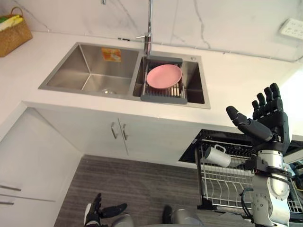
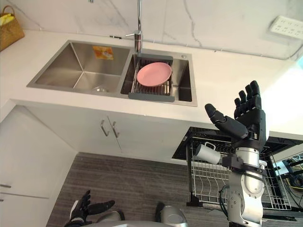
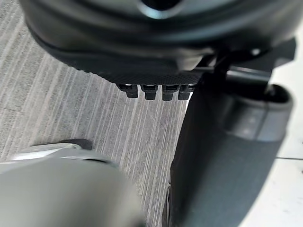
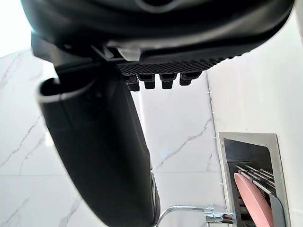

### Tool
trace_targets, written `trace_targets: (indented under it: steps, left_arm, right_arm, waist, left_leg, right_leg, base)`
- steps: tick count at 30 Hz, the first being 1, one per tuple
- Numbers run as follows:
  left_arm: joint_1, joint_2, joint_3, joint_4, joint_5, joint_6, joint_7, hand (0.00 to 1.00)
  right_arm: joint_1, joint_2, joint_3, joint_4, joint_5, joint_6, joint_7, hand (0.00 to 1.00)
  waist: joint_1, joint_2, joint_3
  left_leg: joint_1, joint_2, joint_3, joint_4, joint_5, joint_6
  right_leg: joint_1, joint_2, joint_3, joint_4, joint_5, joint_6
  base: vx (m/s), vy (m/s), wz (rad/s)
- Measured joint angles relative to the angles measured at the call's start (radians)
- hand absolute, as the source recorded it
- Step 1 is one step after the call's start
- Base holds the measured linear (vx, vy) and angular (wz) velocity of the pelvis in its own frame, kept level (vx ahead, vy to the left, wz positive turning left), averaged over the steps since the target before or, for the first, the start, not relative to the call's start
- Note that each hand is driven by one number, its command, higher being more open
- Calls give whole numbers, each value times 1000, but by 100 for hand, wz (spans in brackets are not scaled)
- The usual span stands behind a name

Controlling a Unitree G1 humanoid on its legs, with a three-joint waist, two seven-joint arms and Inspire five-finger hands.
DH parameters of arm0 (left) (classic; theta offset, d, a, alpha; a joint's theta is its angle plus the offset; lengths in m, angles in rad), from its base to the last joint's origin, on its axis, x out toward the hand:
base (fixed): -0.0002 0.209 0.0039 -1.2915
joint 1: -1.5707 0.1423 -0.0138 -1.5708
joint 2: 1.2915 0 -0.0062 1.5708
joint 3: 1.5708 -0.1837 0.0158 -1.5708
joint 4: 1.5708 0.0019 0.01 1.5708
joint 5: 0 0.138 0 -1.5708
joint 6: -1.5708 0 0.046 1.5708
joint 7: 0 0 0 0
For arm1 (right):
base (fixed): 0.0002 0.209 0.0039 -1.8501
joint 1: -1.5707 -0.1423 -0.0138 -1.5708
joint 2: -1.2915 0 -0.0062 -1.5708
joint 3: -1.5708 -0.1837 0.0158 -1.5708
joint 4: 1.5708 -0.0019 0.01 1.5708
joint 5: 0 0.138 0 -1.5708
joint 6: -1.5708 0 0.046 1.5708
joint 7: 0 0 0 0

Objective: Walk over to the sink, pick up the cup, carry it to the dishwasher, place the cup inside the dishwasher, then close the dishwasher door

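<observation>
Bright, even light. Glare whitens the counter [image 1: 227, 80] at 3 o'clock; the sink [image 1: 66, 71] shines softly; the floor [image 1: 142, 184] at 6 o'clock lies dimmer.

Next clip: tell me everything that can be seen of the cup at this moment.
The cup is a plain white mug, ceramic by its look, with a loop handle that points upward. It lies tipped on its side at the left end of the dishwasher's wire rack, which is pulled out below the counter, to the right of the sink. Only the rack's wires touch it. The right hand, raised and open, is apart from it.
</observation>
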Motion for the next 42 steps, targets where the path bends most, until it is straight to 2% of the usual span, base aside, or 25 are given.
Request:
trace_targets:
  steps: [2,3,5,6,7,9,10,11,12,13,15,16,18,20,21,22,23,24,25,26,27,31,32,38,42]
  left_arm:
    - [-1,-29,38,-11,-59,-12,-1,100]
    - [2,-43,60,-7,-81,-12,2,100]
    - [10,-48,65,-7,-95,-12,3,100]
    - [12,-51,67,-7,-95,-14,3,100]
    - [20,-63,86,-8,-93,-27,3,100]
    - [37,-74,86,-9,-93,-47,5,100]
    - [52,-85,96,-10,-95,-67,6,100]
    - [52,-83,95,-7,-93,-67,8,100]
    - [54,-77,94,-3,-88,-65,11,100]
    - [51,-65,89,3,-67,-64,19,100]
    - [50,-48,83,6,-37,-59,26,100]
    - [49,-46,83,9,-26,-58,27,100]
    - [45,-39,84,29,10,-58,35,100]
    - [51,-37,81,30,24,-58,44,100]
    - [55,-34,82,29,32,-56,48,100]
    - [54,-34,82,26,44,-55,51,100]
    - [43,-28,82,21,55,-54,58,100]
    - [34,-22,82,16,63,-50,67,100]
    - [33,-16,82,11,63,-49,69,100]
    - [33,-4,82,1,64,-47,71,100]
    - [14,-26,82,4,65,-37,78,100]
    - [1,-45,50,-16,63,-33,90,100]
    - [-10,-46,26,-9,103,-29,93,100]
    - [-10,-44,26,-7,102,-29,91,100]
    - [-9,-40,37,11,68,14,49,100]
  right_arm:
    - [-1,-13,-11,-27,-12,0,-27,100]
    - [-1,-10,-10,-40,-20,0,-47,100]
    - [-14,-9,-10,-43,-28,-10,-67,100]
    - [-34,-6,-11,-42,-46,-11,-95,100]
    - [-52,-3,-8,-39,-48,-14,-120,100]
    - [-53,-4,4,-35,-43,-24,-124,100]
    - [-49,1,31,-17,-42,-38,-122,100]
    - [-52,0,47,-10,-42,-45,-121,100]
    - [-51,2,85,-1,-42,-64,-116,100]
    - [-48,13,105,1,-45,-77,-108,100]
    - [-48,33,120,3,-45,-79,-106,100]
    - [-49,39,122,5,-46,-79,-102,100]
    - [-51,49,133,11,-46,-79,-89,100]
    - [-61,49,162,19,-46,-81,-68,100]
    - [-72,49,185,33,-46,-83,-41,100]
    - [-82,49,196,38,-46,-84,-28,100]
    - [-98,49,213,40,-44,-85,0,100]
    - [-108,48,226,41,-42,-87,25,100]
    - [-113,47,234,41,-41,-87,35,100]
    - [-123,45,247,40,-39,-89,50,100]
    - [-132,13,252,63,-36,-98,69,100]
    - [-156,-21,251,116,-38,-98,73,100]
    - [-200,-46,240,114,-78,-78,105,100]
    - [-200,-47,240,114,-78,-76,105,100]
    - [-205,-82,241,115,-97,-9,120,100]
  waist:
    - [4,32,11]
    - [10,29,13]
    - [10,31,4]
    - [10,29,5]
    - [14,28,4]
    - [22,34,1]
    - [45,37,-13]
    - [54,38,-20]
    - [58,23,-35]
    - [47,7,-45]
    - [41,-13,-63]
    - [43,-18,-64]
    - [50,-20,-64]
    - [46,-26,-62]
    - [40,-26,-68]
    - [38,-30,-71]
    - [35,-32,-73]
    - [33,-38,-77]
    - [33,-47,-82]
    - [33,-74,-93]
    - [35,-32,-85]
    - [38,-3,-85]
    - [63,21,-52]
    - [64,20,-51]
    - [67,19,-50]
  left_leg:
    - [-98,49,11,233,57,15]
    - [-114,51,18,300,83,8]
    - [-106,29,28,203,26,7]
    - [-110,2,24,76,9,6]
    - [-117,-36,-11,-107,28,-3]
    - [-108,-49,-44,-210,82,-18]
    - [-84,-67,-34,-203,115,-3]
    - [-80,-78,-29,-199,112,3]
    - [-79,-104,-14,-192,101,22]
    - [-75,-128,1,-190,86,44]
    - [-60,-157,26,-209,76,59]
    - [-42,-164,33,-225,74,61]
    - [66,-172,50,-297,67,74]
    - [155,-165,68,-355,61,78]
    - [180,-152,81,-372,61,77]
    - [185,-144,86,-376,61,76]
    - [188,-125,91,-376,62,74]
    - [188,-114,90,-366,62,73]
    - [188,-114,88,-358,58,68]
    - [191,-126,85,-338,42,41]
    - [202,-89,48,-301,11,9]
    - [239,-61,-28,-346,10,8]
    - [242,-83,-33,-440,32,-10]
    - [240,-82,-34,-443,32,-10]
    - [241,-78,-31,-443,33,-13]
  right_leg:
    - [39,9,0,-7,-2,-9]
    - [76,-2,4,-27,-4,-10]
    - [94,-27,12,-36,-8,-2]
    - [94,-46,23,-39,-12,3]
    - [93,-64,52,-47,-17,13]
    - [94,-68,81,-49,-29,32]
    - [100,-77,141,-55,-37,49]
    - [100,-85,159,-60,-37,54]
    - [97,-107,185,-68,-40,76]
    - [96,-135,194,-74,-42,91]
    - [89,-167,202,-62,-32,103]
    - [79,-174,202,-29,-31,104]
    - [-31,-190,196,272,4,103]
    - [-112,-201,191,478,49,81]
    - [-167,-199,158,536,17,55]
    - [-193,-193,137,533,-3,53]
    - [-230,-170,91,459,-21,51]
    - [-233,-143,49,294,-12,47]
    - [-228,-133,35,198,29,33]
    - [-214,-125,27,63,140,4]
    - [-165,-85,15,40,148,16]
    - [-110,-35,3,-33,153,14]
    - [15,-17,-13,-393,385,33]
    - [15,-19,-19,-393,384,33]
    - [17,-18,-27,-395,383,34]
  base:
    - [71,51,1]
    - [97,65,-3]
    - [110,86,-6]
    - [192,199,-22]
    - [145,164,-25]
    - [171,220,-55]
    - [306,357,-90]
    - [297,308,-102]
    - [298,270,-56]
    - [320,227,-36]
    - [379,215,-14]
    - [337,144,-21]
    - [314,113,-27]
    - [278,53,-32]
    - [246,8,-29]
    - [218,-39,-26]
    - [259,-127,-18]
    - [216,-119,-16]
    - [239,-172,-9]
    - [232,-160,-6]
    - [308,-205,-5]
    - [152,-99,-4]
    - [31,-19,-1]
    - [0,0,1]
    - [0,0,1]
